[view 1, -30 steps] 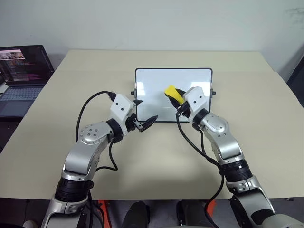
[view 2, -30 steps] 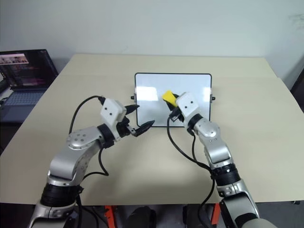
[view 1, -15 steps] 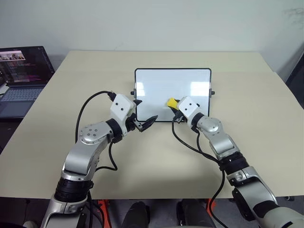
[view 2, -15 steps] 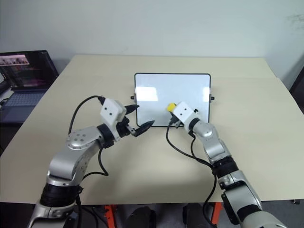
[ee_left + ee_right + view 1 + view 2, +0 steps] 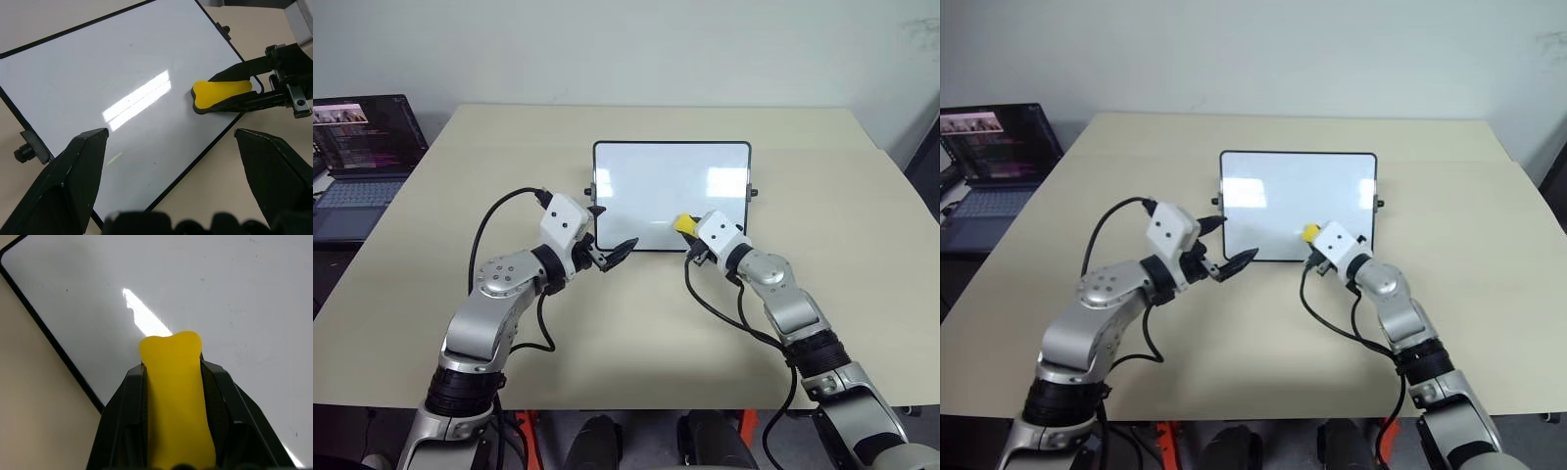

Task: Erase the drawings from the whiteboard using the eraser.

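while the small yellow block eraser (image 5: 684,224) sits clamped between the two black fingers of the right gripper (image 5: 689,233), its dark underside meets the small glossy white whiteboard with thin black frame (image 5: 646,186) low on the board face, near the bottom edge and toward the board's right side. the board stands propped at the middle of the beige table (image 5: 862,245), leaning back. no drawings can be made out on the white surface; only glare streaks and a few faint specks show in the wrist views.

left gripper (image 5: 611,253) hangs just off the board's lower left corner, fingers spread wide, holding nothing, apart from the frame.

risks, as judgement:
- board is unsupported by the left gripper; a firm push from the eraser could tip it back or slide it across the table.
- eraser works close to the bottom frame, so a downward stroke may catch on the frame and twist the block in the grip.
- faint specks may be residue; a light pass could leave them.
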